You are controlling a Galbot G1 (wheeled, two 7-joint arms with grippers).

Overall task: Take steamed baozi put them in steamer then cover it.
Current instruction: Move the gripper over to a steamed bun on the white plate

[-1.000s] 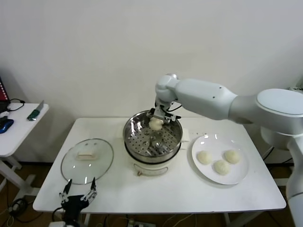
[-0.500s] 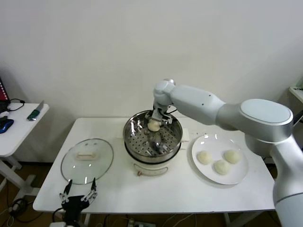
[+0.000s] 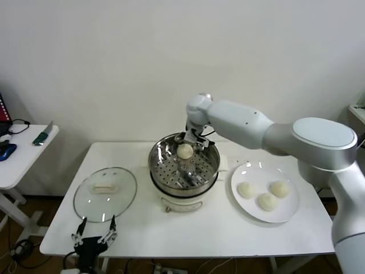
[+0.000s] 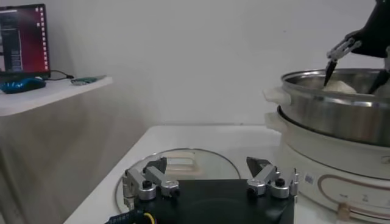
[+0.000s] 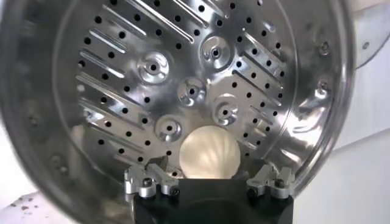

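Observation:
My right gripper (image 3: 189, 146) is open around one cream-white baozi (image 3: 185, 150) inside the rim of the shiny steel steamer (image 3: 157, 165), at its far side. In the right wrist view the baozi (image 5: 209, 149) sits between my fingers on the perforated bottom (image 5: 183, 61). In the left wrist view it shows just above the steamer's rim (image 4: 329, 82). Three more baozi (image 3: 266, 201) lie on the white plate (image 3: 238, 200) to the right. The glass cover (image 3: 105, 193) with its white handle lies flat on the table, left of the steamer. My left gripper (image 3: 94, 235) is open and idle at the front left edge.
The steamer stands on a white electric pot base (image 3: 182, 202) at the table's middle. A small side table (image 3: 23, 157) with a blue object and a laptop stands to the far left. A wall runs behind the table.
My right gripper has moved a little to the left and down with the baozi, further inside the steamer's rim. The left arm has not moved.

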